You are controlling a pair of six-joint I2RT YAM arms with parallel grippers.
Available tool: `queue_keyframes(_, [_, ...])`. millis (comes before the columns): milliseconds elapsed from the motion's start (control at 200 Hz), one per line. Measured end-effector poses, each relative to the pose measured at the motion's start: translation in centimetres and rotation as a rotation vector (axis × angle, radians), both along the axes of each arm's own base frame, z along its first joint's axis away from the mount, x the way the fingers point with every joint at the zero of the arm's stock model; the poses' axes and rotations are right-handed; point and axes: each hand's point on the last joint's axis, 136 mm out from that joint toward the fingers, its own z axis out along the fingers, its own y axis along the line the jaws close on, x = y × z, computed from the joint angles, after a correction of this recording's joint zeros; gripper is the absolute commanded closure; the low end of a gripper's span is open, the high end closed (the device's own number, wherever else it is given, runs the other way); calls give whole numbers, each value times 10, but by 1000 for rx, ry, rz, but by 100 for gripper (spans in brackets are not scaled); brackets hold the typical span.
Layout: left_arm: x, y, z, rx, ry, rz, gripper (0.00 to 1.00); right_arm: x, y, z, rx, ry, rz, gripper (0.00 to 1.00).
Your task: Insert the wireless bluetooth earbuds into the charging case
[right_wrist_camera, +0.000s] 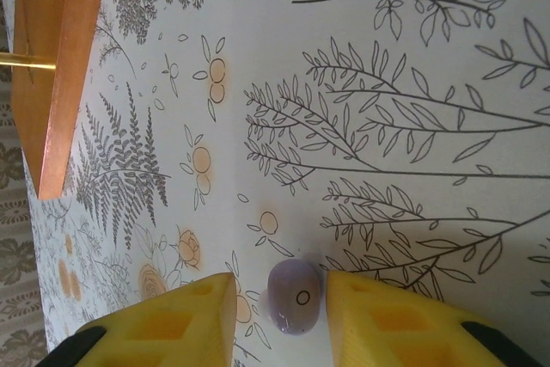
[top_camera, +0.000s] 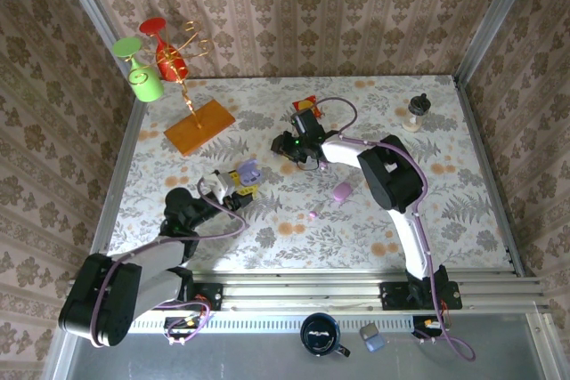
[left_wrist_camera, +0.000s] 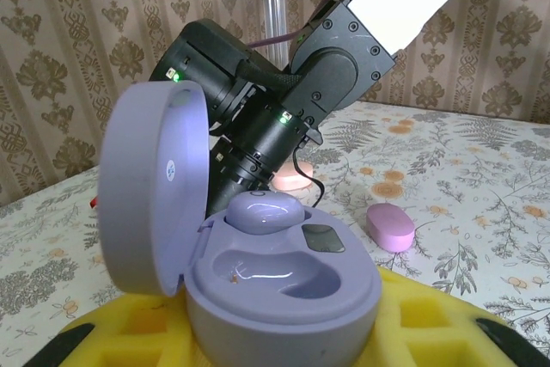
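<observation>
On the table [top_camera: 445, 220], with the orange wooden block [right_wrist_camera: 60, 66] well apart, the open purple charging case [left_wrist_camera: 284, 285], one seated earbud [left_wrist_camera: 262, 211] in it, is clamped in the left gripper [top_camera: 239, 184], a shut pink case [left_wrist_camera: 389, 225] is seen nearby, and a loose pale earbud [right_wrist_camera: 293, 296] is flanked by the right gripper's [right_wrist_camera: 279, 291] parted fingers [right_wrist_camera: 172, 333].

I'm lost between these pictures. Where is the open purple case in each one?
Top external: purple charging case left of centre, in the left gripper.
Left wrist: the case front and centre, lid open to the left.
Right wrist: this camera faces the tablecloth beside the orange wooden base.
Shared landmark: the floral tablecloth.
</observation>
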Motion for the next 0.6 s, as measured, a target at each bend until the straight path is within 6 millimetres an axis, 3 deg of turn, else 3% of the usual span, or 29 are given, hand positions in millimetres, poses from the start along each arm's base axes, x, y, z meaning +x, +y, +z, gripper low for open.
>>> queue_keyframes(600, [3, -1, -8, 10, 27, 0, 80, -4, 7, -7, -26, 24, 69, 81])
